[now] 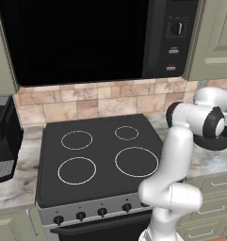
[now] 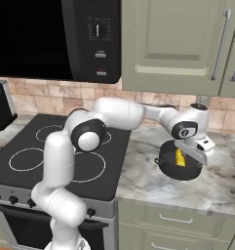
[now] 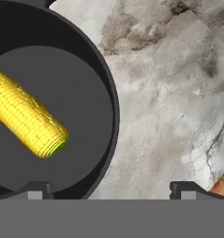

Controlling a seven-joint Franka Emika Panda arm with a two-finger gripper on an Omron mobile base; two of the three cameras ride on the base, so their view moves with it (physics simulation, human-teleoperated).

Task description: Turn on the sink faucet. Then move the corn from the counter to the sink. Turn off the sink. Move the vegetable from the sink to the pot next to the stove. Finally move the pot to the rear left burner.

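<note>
1. Corn (image 3: 27,116) lying inside the dark pot (image 2: 166,164) on the marble counter (image 2: 148,178), right of the stove (image 1: 98,155).
2. Gripper (image 3: 111,188) above the pot's rim, jaws spread wide, gripping nothing.
3. All four burners bare.

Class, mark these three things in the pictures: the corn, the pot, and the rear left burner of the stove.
corn (image 3: 27,118): hand view, middle of the yellow cob.
pot (image 3: 114,104): hand view, dark rim on its right side.
rear left burner (image 1: 77,140): left base view, centre of the white ring.
</note>
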